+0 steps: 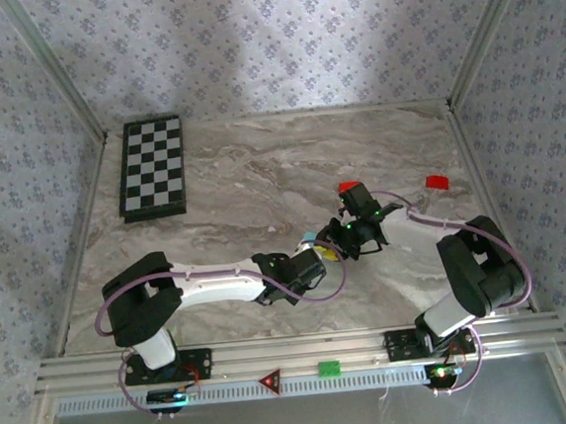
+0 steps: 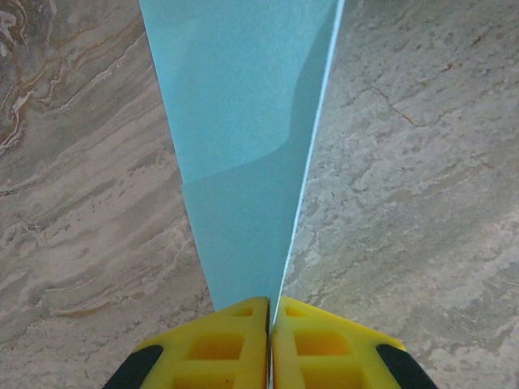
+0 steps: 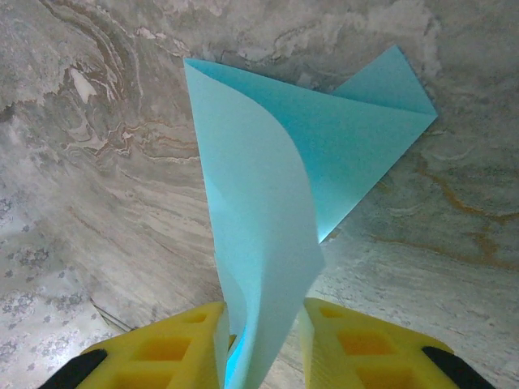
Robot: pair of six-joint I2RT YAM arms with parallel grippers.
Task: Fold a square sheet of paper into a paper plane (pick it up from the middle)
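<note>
The light cyan-blue paper plane (image 2: pixel 243 146) is a narrow folded wedge with a sharp crease along its right edge, held above the marble table. My left gripper (image 2: pixel 270 312) is shut on its narrow end. In the right wrist view the paper (image 3: pixel 324 154) fans out into a pointed flap, and a curled layer runs down between the yellow fingers (image 3: pixel 357 348). My right gripper (image 3: pixel 263 324) has its jaws apart around that layer, with a gap on the right side. From above, both grippers meet at mid-table, left (image 1: pixel 320 253) and right (image 1: pixel 349 234), with a bit of the paper (image 1: pixel 309 237) between them.
A checkered board (image 1: pixel 152 167) lies at the far left of the marble table (image 1: pixel 240 176). Two small red blocks (image 1: pixel 348 187) (image 1: pixel 438 182) sit behind the grippers toward the right. Metal frame rails border the table.
</note>
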